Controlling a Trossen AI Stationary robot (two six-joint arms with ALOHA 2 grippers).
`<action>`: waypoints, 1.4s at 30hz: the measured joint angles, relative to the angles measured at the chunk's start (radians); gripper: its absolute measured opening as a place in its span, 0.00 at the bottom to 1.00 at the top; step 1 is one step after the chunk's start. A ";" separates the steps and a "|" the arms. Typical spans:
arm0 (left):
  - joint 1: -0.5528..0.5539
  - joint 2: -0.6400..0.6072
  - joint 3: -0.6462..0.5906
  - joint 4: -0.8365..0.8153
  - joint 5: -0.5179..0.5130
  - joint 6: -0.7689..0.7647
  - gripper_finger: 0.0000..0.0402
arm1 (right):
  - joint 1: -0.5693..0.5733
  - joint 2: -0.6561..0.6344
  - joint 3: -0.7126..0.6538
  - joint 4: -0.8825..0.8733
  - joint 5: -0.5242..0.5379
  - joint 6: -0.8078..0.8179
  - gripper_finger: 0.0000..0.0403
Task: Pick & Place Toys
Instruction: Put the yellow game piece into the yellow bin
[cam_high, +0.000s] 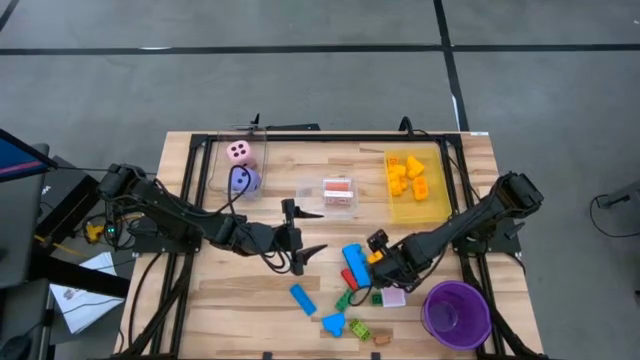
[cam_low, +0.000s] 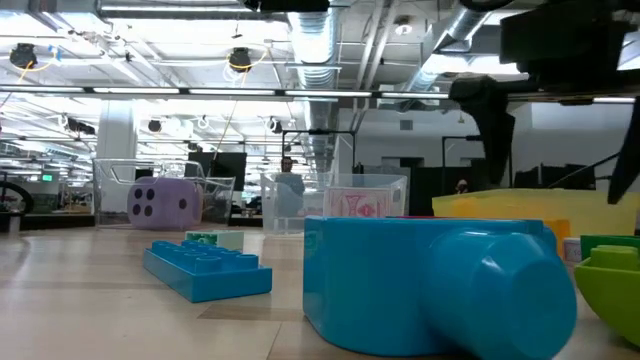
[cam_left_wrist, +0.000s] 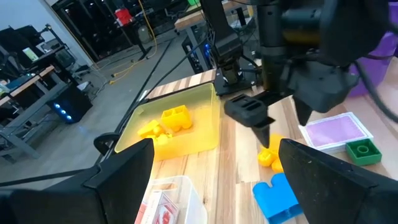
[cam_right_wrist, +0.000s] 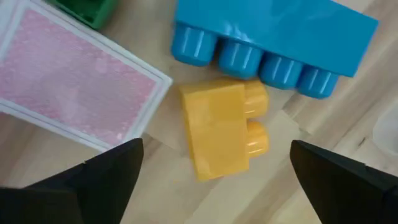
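Observation:
A small yellow brick (cam_right_wrist: 222, 129) lies on the table between a blue brick (cam_right_wrist: 273, 37) and a pink-backed card (cam_right_wrist: 74, 93). My right gripper (cam_right_wrist: 216, 150) is open just above it, one finger on either side, touching nothing; in the high view (cam_high: 373, 250) it is right of centre. My left gripper (cam_high: 322, 231) is open and empty over the table's middle, pointing toward the right gripper (cam_left_wrist: 264, 121). Loose bricks (cam_high: 340, 310) lie near the front edge. A pink die (cam_high: 239, 151) and a purple die (cam_high: 246, 180) sit in a clear bin.
A yellow see-through bin (cam_high: 432, 205) with yellow bricks stands at the back right. A small clear box (cam_high: 340, 192) holding cards is at the centre back. A purple cup (cam_high: 457, 313) stands at the front right. A blue brick (cam_low: 440, 285) lies close to the low camera.

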 joint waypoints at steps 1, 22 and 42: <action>-0.001 0.000 0.000 0.000 0.000 0.000 0.85 | -0.003 0.000 0.000 0.002 0.002 -0.004 0.98; -0.001 0.000 0.000 0.000 0.001 0.000 0.85 | -0.066 0.000 -0.083 0.098 -0.027 -0.096 0.96; -0.001 0.000 0.000 0.000 0.001 0.000 0.85 | -0.140 0.000 -0.146 0.173 -0.133 -0.120 0.96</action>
